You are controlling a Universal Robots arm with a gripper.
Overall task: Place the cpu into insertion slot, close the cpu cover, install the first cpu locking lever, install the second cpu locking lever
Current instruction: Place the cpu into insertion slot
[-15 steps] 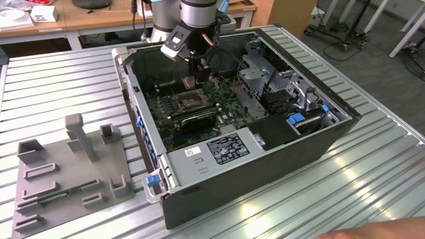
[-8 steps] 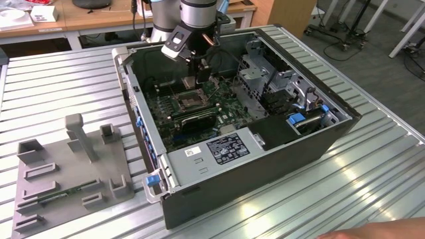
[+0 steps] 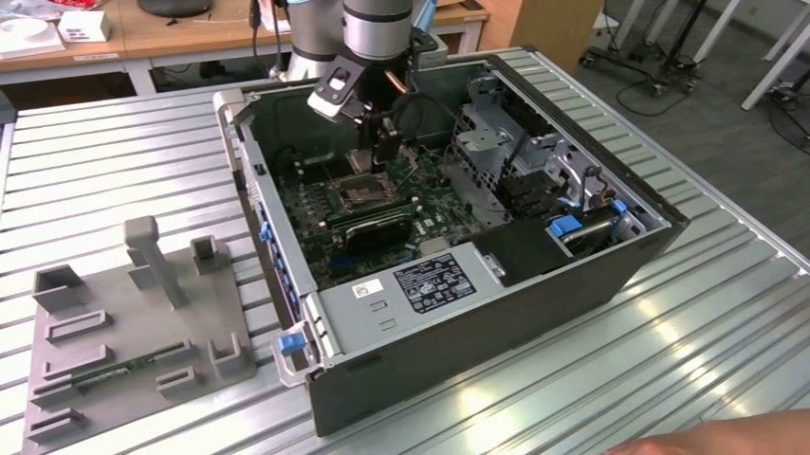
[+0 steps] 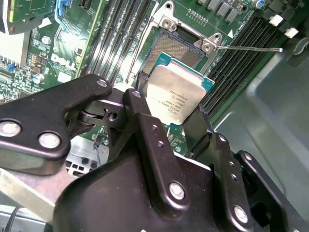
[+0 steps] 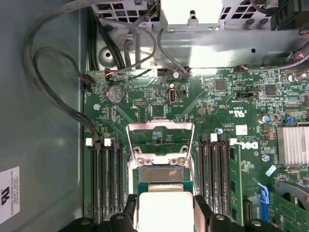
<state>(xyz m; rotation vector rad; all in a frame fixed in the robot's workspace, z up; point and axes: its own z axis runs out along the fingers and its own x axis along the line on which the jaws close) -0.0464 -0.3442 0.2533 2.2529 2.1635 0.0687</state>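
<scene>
So the gripper point(image 4: 169, 113) is clamped on the cpu point(image 4: 176, 92), one black finger point(image 4: 195, 128) on each of two opposite edges. The chip is a small flat square: dull silver lid with faint print, and a thin green rim peeking out around it. It hangs just over the near edge of the insertion slot point(image 4: 166, 53), not seated. The slot is a dark square with a silver rim, sitting between rows of long black memory slots point(image 5: 217, 164) on the green board point(image 5: 231, 96). The cpu cover point(image 5: 160, 130) is flipped open past the slot's far side. One thin lever point(image 4: 251, 49) sticks out sideways. All of this is inside the open computer case point(image 3: 506, 313).
</scene>
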